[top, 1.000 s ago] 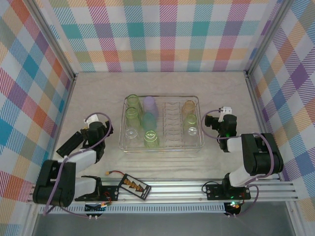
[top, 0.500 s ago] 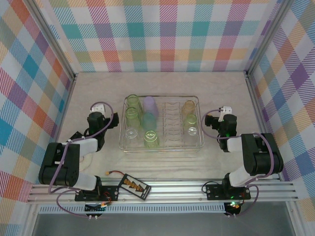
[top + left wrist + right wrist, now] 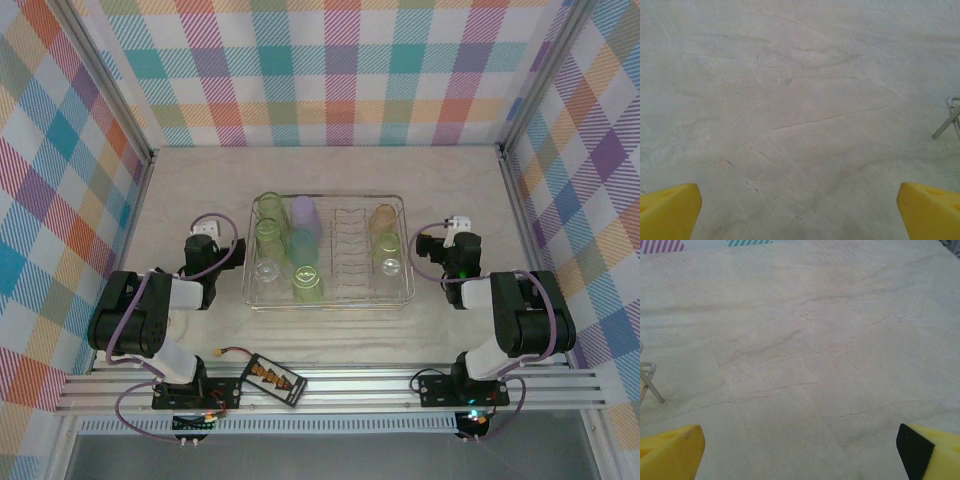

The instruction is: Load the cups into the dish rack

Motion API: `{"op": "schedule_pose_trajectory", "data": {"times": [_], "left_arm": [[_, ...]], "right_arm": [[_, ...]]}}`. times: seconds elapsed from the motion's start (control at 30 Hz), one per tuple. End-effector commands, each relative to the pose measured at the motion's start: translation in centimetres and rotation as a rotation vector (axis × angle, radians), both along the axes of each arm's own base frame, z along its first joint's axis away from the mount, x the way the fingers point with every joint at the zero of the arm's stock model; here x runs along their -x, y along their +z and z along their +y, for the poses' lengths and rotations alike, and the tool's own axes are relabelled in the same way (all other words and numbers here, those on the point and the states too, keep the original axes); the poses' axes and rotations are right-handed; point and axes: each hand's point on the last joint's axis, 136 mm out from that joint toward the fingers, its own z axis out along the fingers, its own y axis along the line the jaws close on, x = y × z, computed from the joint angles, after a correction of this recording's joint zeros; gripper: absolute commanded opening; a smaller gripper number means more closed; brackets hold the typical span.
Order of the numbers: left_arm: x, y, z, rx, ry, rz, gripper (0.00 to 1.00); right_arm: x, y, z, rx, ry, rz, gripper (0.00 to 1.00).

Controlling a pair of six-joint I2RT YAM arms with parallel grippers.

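- Metal wire dish rack (image 3: 345,300) holds the cups (image 3: 308,286): most crowd its left side, a few sit at its right end.
- My left gripper (image 3: 228,252) sits just left of the rack, jaws spread wide with nothing between them.
- My right gripper (image 3: 427,250) sits just right of the rack, likewise spread wide and empty-handed.

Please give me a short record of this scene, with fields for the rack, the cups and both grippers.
dish rack: middle of the table
cups: nine visible in the rack, six in its left part, three in its right
left gripper: open, empty, beside the rack's left wall
right gripper: open, empty, beside the rack's right wall
other: black box at the near edge
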Motion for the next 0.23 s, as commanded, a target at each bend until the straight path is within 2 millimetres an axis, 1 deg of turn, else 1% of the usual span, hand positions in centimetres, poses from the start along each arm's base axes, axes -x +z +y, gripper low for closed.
{"op": "schedule_pose_trajectory", "data": {"times": [0.0,0.07,0.2], "left_arm": [[-1.31,2.05,-0.41,-0.019,-0.024,-0.072,1.00],[-1.28,2.00,-0.42,-0.022,-0.023,-0.069,1.00],[-1.32,2.07,-0.50,-0.022,-0.024,-0.071,1.00]], "right_arm": [[-1.25,1.66,1.18,-0.028,0.101,-0.039,0.99],[-1.20,1.64,1.12,-0.025,0.100,-0.041,0.99],[-0.99,1.83,1.81,-0.014,0.130,-0.054,0.99]]}}
